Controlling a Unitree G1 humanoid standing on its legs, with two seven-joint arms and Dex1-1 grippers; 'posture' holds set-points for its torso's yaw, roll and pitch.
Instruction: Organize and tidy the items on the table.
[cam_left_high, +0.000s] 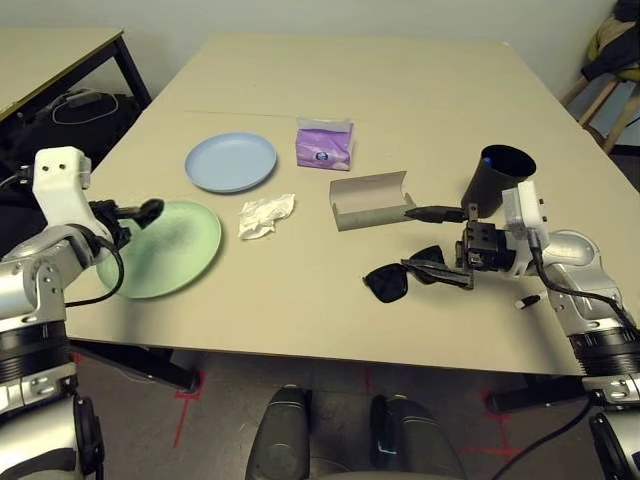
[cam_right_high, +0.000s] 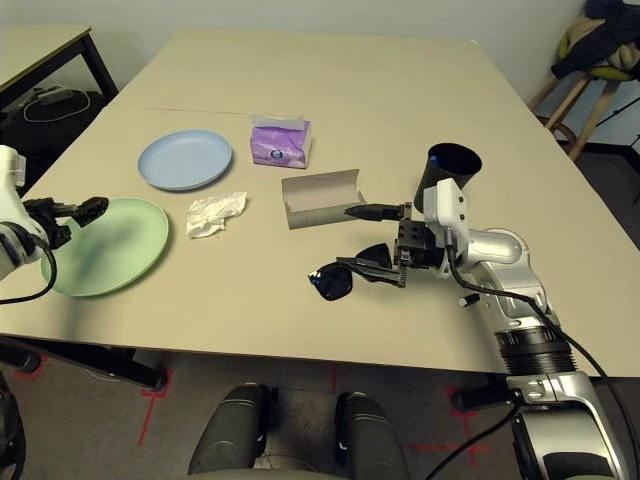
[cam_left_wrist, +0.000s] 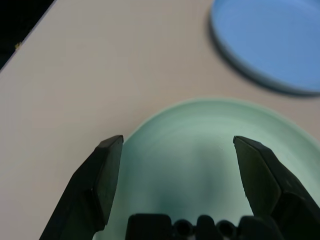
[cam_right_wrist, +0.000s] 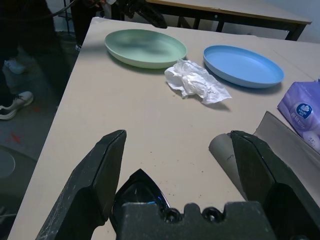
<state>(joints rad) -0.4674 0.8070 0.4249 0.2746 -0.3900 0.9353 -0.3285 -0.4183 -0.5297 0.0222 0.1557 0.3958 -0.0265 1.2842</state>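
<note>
On the purple tissue pack (cam_right_wrist: 303, 111) I see one round blue label (cam_right_wrist: 304, 110) with a small white mark in it. Below this label there are pale letters, but they are too small for me, and I cannot read any word of them.

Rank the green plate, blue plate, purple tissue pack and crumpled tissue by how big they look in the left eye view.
1. Green plate
2. Blue plate
3. Purple tissue pack and crumpled tissue: too close to rank surely
</note>
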